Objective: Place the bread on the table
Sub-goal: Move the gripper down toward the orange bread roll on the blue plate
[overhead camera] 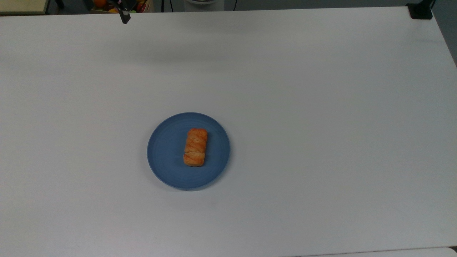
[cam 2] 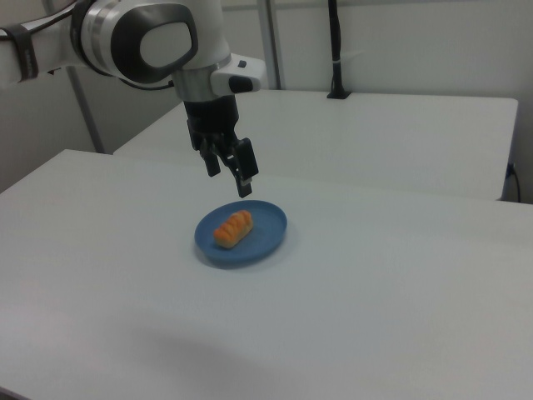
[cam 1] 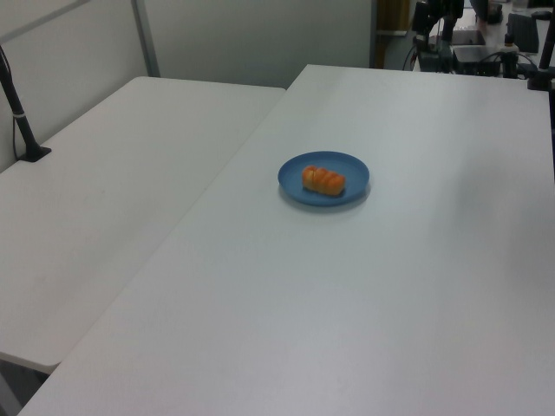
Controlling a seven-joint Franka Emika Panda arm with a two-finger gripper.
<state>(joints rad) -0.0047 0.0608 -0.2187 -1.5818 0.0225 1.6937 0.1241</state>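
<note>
Gripper (cam 2: 231, 172) hung in air, fingers spread apart, nothing between them, tips pointing down. In right view it sat above and toward the right view's left of plate, not touching anything. In top view, fingertip (overhead camera: 125, 18) poked in at upper edge, well apart from plate. Bread (overhead camera: 195, 147) lay flat on blue plate (overhead camera: 164, 157), near its middle. Plate rested on white table (overhead camera: 321, 142). Second white table (cam 1: 113, 199) stood just beside, at the left view's left.
</note>
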